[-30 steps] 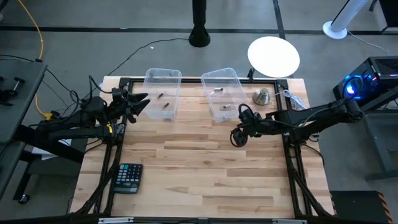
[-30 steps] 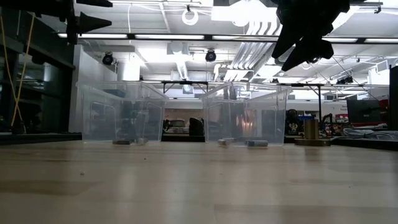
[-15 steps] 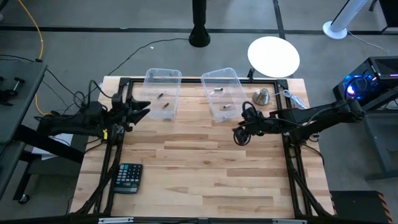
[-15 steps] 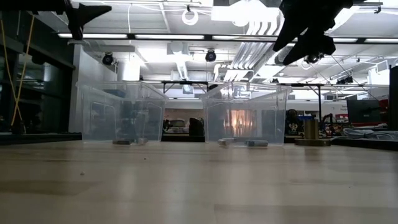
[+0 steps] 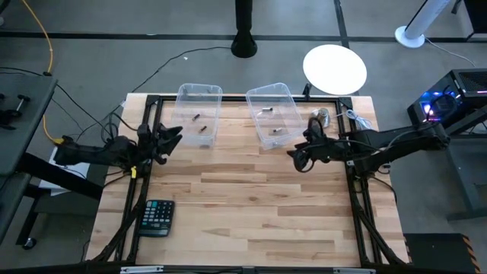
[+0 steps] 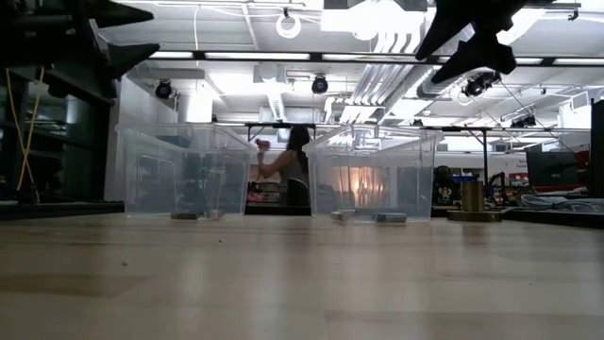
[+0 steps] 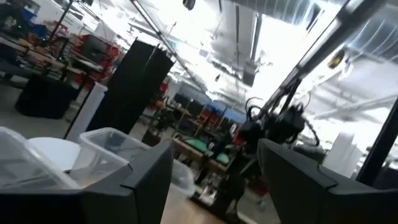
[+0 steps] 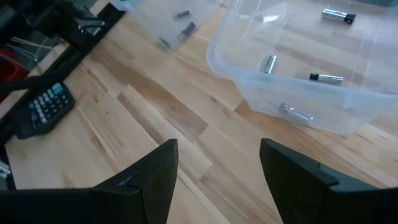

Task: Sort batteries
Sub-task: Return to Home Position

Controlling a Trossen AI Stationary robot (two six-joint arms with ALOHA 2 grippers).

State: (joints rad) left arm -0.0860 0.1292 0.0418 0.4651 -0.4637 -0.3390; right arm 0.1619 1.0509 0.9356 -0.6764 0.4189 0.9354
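At the table's left edge: the left gripper is held above the boards just short of the left bin, its fingers spread wide and nothing gripped. It has been lowered slightly since a second ago.
At the table's right side: the right gripper is held near the front corner of the right bin, its fingers set wide apart and nothing held. It has been shifted slightly toward the right edge.
Batteries: the dark batteries lie in the left bin and the silvery batteries in the right bin. None has been moved.
Beyond the table: a person is seen in the low view between the two bins, where none was seen half a second before.
Open room: bare boards of the table are left between the two grippers and across the near half. Only the calculator is set there, close to the near-left corner.
Edges: both bins stand by the far edge, apart from each other. The metal bell-shaped object is found just beside the right arm, near the far-right corner.
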